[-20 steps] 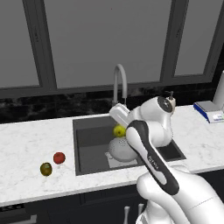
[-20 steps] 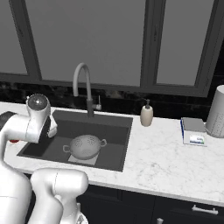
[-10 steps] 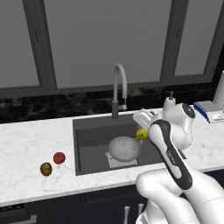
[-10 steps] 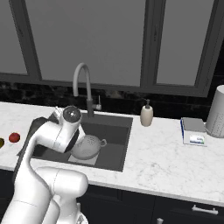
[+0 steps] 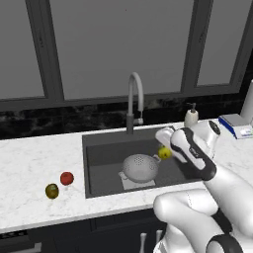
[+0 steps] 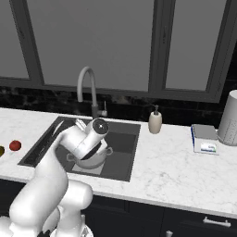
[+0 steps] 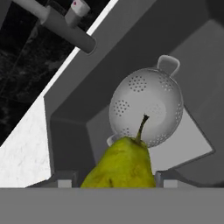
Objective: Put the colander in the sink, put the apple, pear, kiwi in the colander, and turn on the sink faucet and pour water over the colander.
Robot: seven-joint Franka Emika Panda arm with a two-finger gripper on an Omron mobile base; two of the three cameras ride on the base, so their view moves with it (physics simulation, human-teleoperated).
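The pear (image 7: 124,162) sits clamped between the two fingers of the tool (image 7: 116,179), stem pointing away from the hand. In the hand view it covers much of the lower middle, and only the finger tips show at either side of it, so the contact points themselves are hard to make out. From the left base view the pear (image 5: 164,152) is a small yellow-green spot held in the air above the sink (image 5: 99,163), just beside the right rim of the colander (image 5: 140,167) and higher than it, not touching it.

The colander stands upright inside the sink on the light grey square plate (image 7: 192,144), near the middle of the basin. Seen from the hand, the colander (image 7: 146,105) lies straight beyond the pear, its hollow open toward the camera, one loop handle at the far side and the other partly hidden behind the fruit. In the right base view the arm covers most of the colander (image 6: 95,162), leaving only a piece of its lower side and both handles in sight.

The faucet (image 5: 135,101) rises behind the sink at its back edge, spout arched over the basin. The apple (image 5: 66,178) and the kiwi (image 5: 52,190) lie on the white surface (image 5: 34,168) left of the sink, just beside each other, well apart from the tool. In the right base view the kiwi is cut off by the left edge.
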